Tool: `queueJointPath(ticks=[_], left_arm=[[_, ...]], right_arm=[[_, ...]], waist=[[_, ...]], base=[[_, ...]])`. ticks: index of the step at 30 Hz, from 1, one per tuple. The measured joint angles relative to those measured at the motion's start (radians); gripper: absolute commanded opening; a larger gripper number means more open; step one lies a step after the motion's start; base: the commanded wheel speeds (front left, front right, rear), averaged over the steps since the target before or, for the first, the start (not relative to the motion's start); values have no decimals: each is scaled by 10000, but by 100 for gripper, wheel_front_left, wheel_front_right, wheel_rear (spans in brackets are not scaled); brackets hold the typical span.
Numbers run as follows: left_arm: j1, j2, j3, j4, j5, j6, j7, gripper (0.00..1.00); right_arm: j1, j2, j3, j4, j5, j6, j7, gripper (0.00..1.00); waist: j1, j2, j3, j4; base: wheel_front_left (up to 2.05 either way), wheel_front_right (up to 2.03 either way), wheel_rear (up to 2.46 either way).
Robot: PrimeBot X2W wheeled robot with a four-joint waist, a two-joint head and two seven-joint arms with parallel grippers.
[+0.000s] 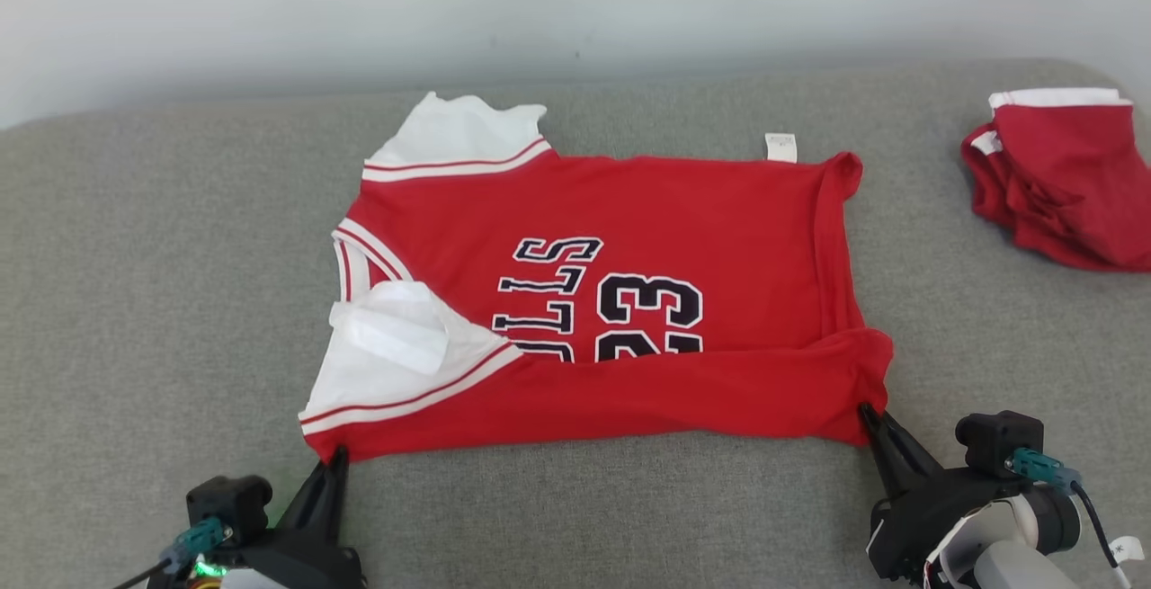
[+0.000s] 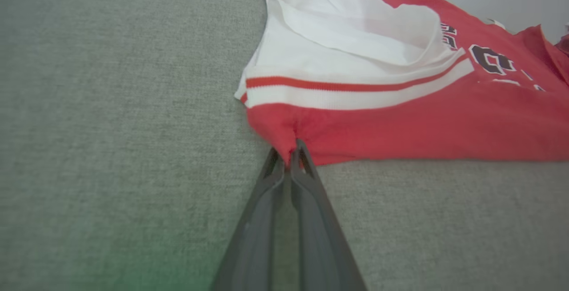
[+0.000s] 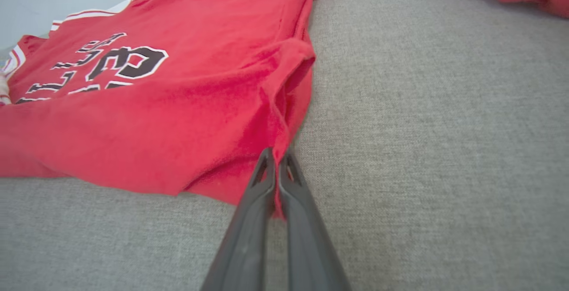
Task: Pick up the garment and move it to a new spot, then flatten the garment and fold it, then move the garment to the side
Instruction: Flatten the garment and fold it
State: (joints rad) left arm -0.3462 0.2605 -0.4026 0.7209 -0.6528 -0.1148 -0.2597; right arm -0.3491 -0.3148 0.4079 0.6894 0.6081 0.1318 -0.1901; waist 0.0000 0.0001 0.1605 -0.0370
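The left gripper point(image 1: 337, 456) and right gripper point(image 1: 867, 410) each pinch a near corner of the red-and-white cloth shirt point(image 1: 719, 211), likely to fold it over.

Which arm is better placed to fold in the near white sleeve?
Left, likely: the left gripper is shut on the jersey corner beside that sleeve; the right gripper pinches the opposite hem corner.

A red jersey point(image 1: 683, 211) with white sleeves and a black 23 lies spread at centre frame. Its lower edge is folded over part of the lettering.
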Motion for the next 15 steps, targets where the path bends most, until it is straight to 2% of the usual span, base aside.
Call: queueJointPath(ticks=[4, 9, 15], left_arm=[[358, 19, 155, -142, -58, -12, -4, 0], [1233, 10, 393, -963, -15, 19, -29, 0], [2695, -71, 715, -2176, -125, 337, -29, 0]], right_arm=[[66, -36, 77, 6, 176, 0, -96, 0], [624, -221, 69, -284, 347, 0, -161, 0], [1487, -451, -163, -897, 435, 0, 107, 0]], waist=[[0, 0, -325, 30], [-1, -1, -788, 91], [-1, -1, -1258, 199]], base=[[0, 0, 0], [0, 0, 0], [0, 0, 0]])
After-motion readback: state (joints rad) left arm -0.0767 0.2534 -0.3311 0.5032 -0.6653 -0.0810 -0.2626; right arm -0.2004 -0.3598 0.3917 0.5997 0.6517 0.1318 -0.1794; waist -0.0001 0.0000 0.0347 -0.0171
